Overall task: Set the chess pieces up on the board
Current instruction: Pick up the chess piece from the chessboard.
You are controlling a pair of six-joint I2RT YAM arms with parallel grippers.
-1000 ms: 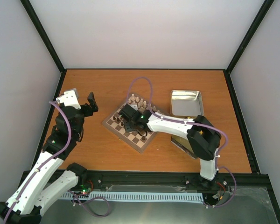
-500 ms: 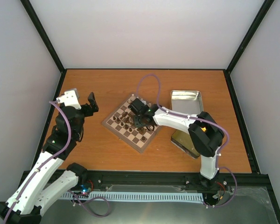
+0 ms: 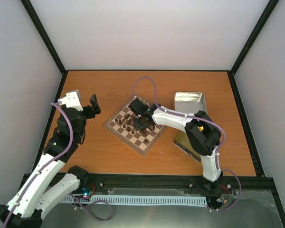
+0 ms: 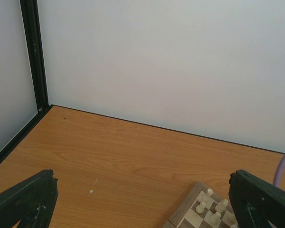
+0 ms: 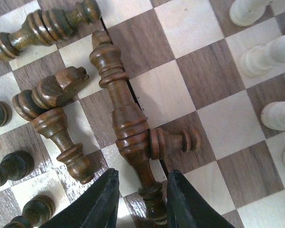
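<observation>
The board point(image 3: 143, 143) lies slanted at mid-table, its checks point(image 5: 161, 90) filling the right wrist view. Several dark chess pieces lie toppled on it: a long one point(image 5: 125, 121), a pawn point(image 5: 173, 141) touching its side, a knight point(image 5: 57, 88) and two turned pieces point(image 5: 61, 135) point(image 5: 42, 28). My right gripper point(image 3: 141, 124) hangs low over them. In its wrist view it point(image 5: 140, 199) is open only narrowly, one finger either side of the long piece's base end with a gap on each side. My left gripper point(image 3: 92, 104) is wide open left of the board, holding nothing point(image 4: 142, 206).
Cream chessmen point(image 5: 266, 52) stand along the board's far edge point(image 4: 210, 205). An open metal tin point(image 3: 189, 104) sits right of the board, and a second tin point(image 3: 186, 142) lies partly under the right arm. Black frame posts and white walls enclose the table.
My right gripper has shifted a little to the right over the board and the arm's elbow has swung left. The left arm has not moved.
</observation>
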